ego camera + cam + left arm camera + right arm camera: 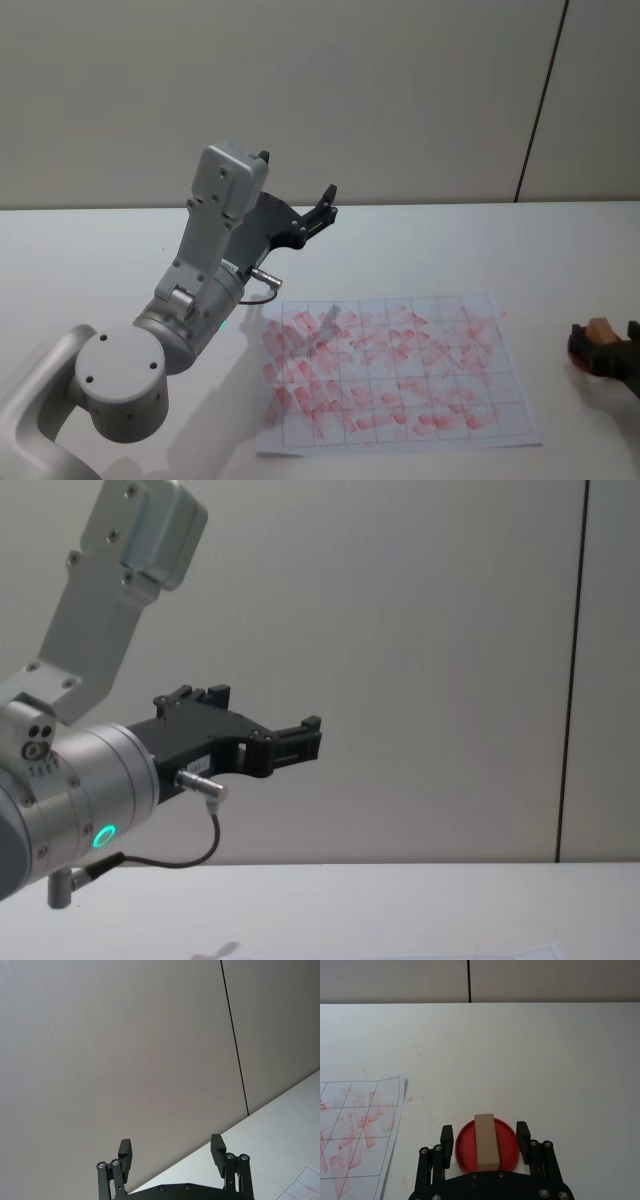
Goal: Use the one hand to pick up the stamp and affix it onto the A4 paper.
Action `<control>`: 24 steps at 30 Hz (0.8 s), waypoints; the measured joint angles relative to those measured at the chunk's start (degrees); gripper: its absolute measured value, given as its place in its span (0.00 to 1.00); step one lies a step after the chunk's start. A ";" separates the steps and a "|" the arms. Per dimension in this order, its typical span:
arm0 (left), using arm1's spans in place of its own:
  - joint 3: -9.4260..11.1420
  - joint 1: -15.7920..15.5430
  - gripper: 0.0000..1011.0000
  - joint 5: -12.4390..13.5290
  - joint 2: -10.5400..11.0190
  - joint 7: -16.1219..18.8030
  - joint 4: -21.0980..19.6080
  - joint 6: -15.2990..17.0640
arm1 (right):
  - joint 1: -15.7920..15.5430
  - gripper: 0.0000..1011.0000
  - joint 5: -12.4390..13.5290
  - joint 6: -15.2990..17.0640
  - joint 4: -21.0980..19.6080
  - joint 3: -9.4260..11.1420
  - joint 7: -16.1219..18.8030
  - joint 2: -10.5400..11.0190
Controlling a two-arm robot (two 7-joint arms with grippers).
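**Reaching for the stamp, jaws not yet closed**

Head view: the right gripper (pixel 610 352) sits at the table's (pixel 90 240) right edge around the stamp (pixel 599 329), well apart from the A4 paper (pixel 400 372), a gridded sheet crowded with red prints. The left gripper (pixel 298 176) hangs raised and idle.

Left wrist view: its fingers (pixel 125 1148) stand wide and empty.

Right wrist view: the right gripper's fingers (pixel 522 1131) stand wide either side of the stamp, a pale wooden block on a round red ink pad (pixel 509 1146). Pickup is in hand, I judge; the next move calls for closing squarely on the block and lifting.

Chest view: the left gripper is held aloft.
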 joint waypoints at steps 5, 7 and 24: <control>0.00 0.00 0.99 0.00 0.00 0.00 0.00 0.00 | 0.25 0.66 -0.27 0.05 0.70 0.01 0.50 -0.23; 0.00 0.00 0.99 0.00 0.00 0.00 0.00 0.00 | 0.30 0.58 -0.41 0.04 0.95 0.01 0.77 -0.30; 0.00 0.00 0.99 0.00 0.00 0.00 0.00 0.00 | 0.62 0.22 -1.15 0.34 2.31 0.27 1.48 -0.83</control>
